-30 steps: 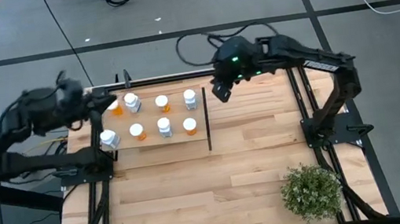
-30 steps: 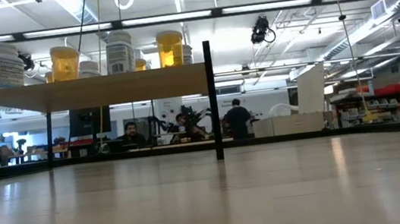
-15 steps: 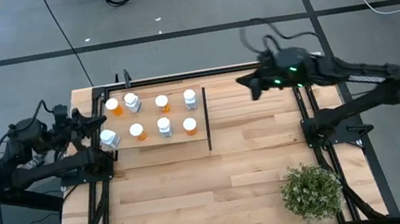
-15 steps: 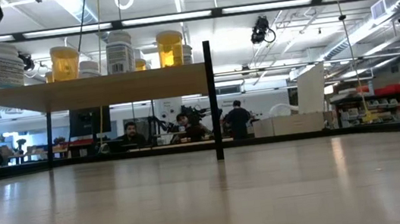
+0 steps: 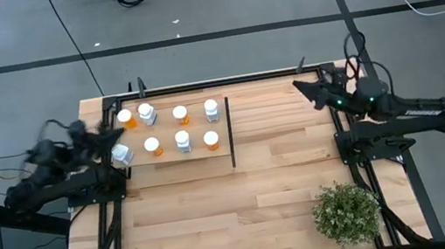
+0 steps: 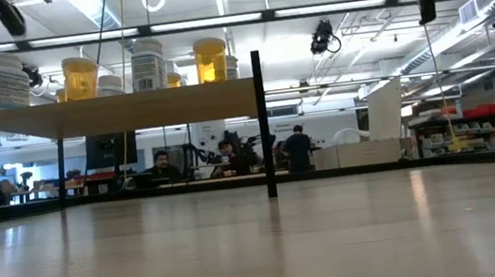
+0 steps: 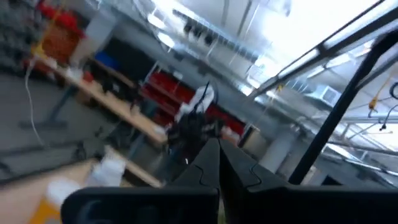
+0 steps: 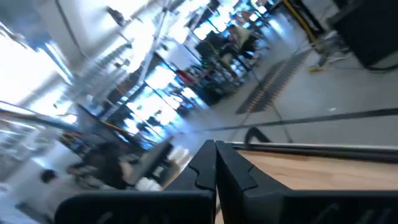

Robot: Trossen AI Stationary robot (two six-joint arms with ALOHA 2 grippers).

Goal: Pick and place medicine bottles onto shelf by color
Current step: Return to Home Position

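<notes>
Eight small bottles with white caps stand upright on the light-wood shelf (image 5: 177, 164) at the table's far left. Some are orange, such as the orange bottle (image 5: 125, 119); others are white, such as the white bottle (image 5: 211, 108). In the low view they stand on top of the raised shelf (image 6: 110, 99). The thin black divider (image 5: 230, 132) runs along the shelf's right edge. My left gripper (image 5: 115, 137) is shut and empty beside the shelf's left edge. My right gripper (image 5: 299, 87) is shut and empty near the table's far right corner, well clear of the shelf.
A bushy green potted plant (image 5: 346, 212) stands at the table's near right corner. The black frame rails (image 5: 346, 124) run along the table's sides. The bare plank tabletop (image 5: 251, 200) spreads between the shelf and the plant. People sit far behind the table (image 6: 164, 164).
My right gripper has swung from beside the shelf's far right corner toward the table's right edge, and its arm has folded back. My left arm has drawn back toward the table's left edge and sunk lower. The bottles have stayed in place.
</notes>
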